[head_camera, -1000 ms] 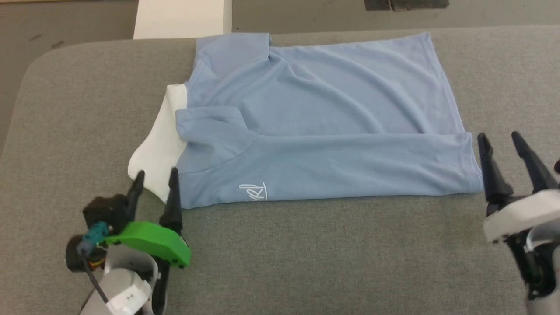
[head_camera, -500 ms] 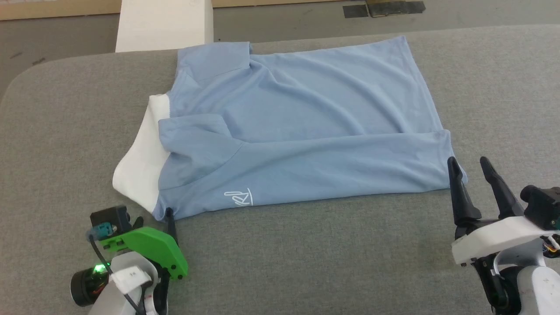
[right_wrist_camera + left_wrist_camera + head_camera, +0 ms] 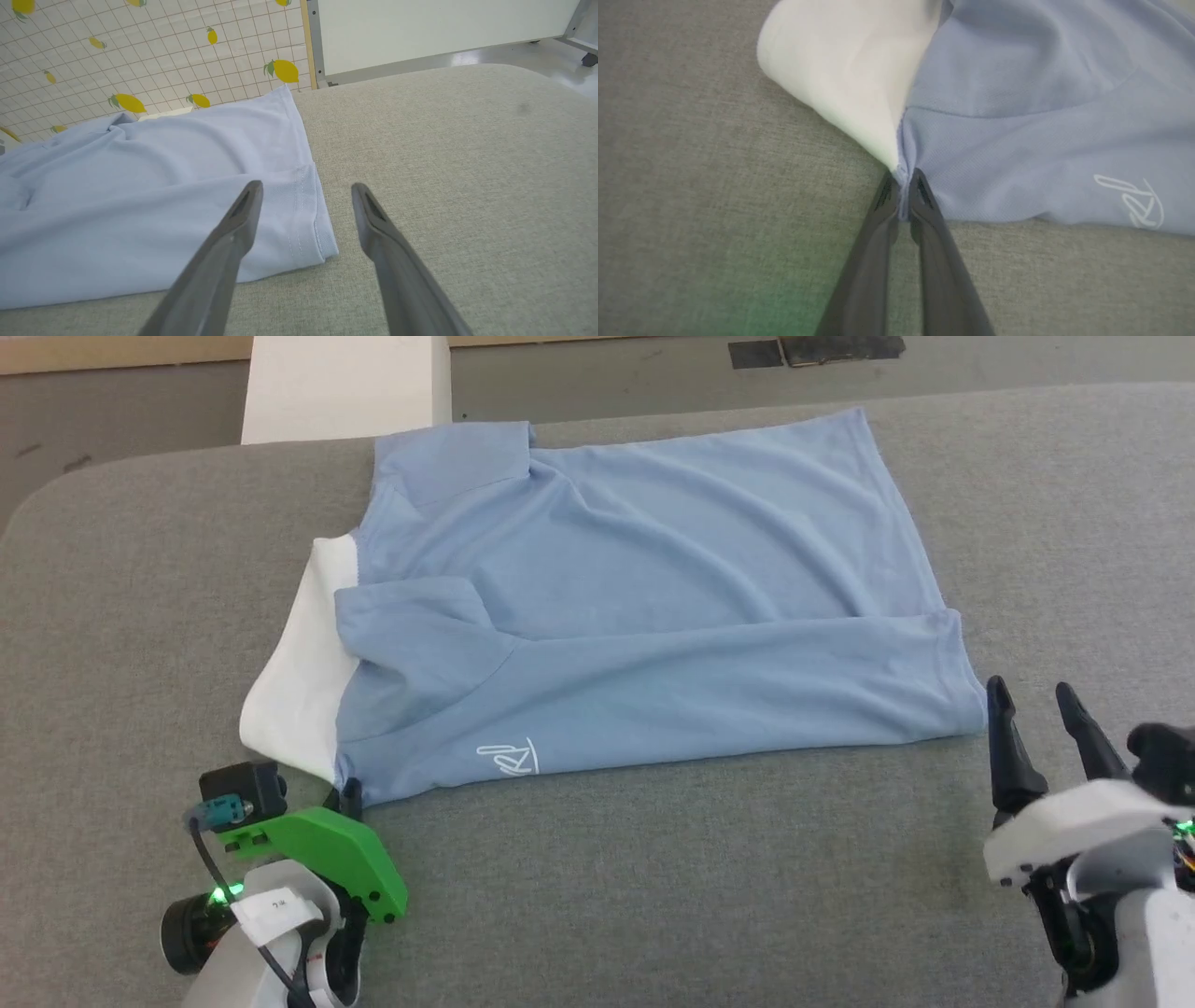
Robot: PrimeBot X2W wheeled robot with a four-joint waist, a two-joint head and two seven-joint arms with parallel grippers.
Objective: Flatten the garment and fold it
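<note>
The garment (image 3: 635, 607), a light blue shirt with a white inner part (image 3: 294, 695) at its left end and a white script logo (image 3: 509, 759), lies partly folded on the grey surface. My left gripper (image 3: 347, 795) is at the shirt's near left corner. In the left wrist view the left gripper (image 3: 903, 184) is shut on that corner of the garment (image 3: 1017, 121), where blue and white fabric meet. My right gripper (image 3: 1036, 709) stands open just off the near right corner. In the right wrist view the right gripper (image 3: 306, 189) brackets the hemmed corner of the garment (image 3: 163, 205) without touching it.
The shirt rests on a wide grey padded table (image 3: 700, 887) with a rounded far left corner. A white block (image 3: 345, 383) stands beyond the far edge. In the right wrist view a lemon-patterned sheet (image 3: 140, 51) and a white panel (image 3: 434, 28) lie beyond the table.
My left gripper has closed on the shirt's near left corner. The right gripper has stayed open beside the near right corner. The camera shifted, so the whole scene sits differently.
</note>
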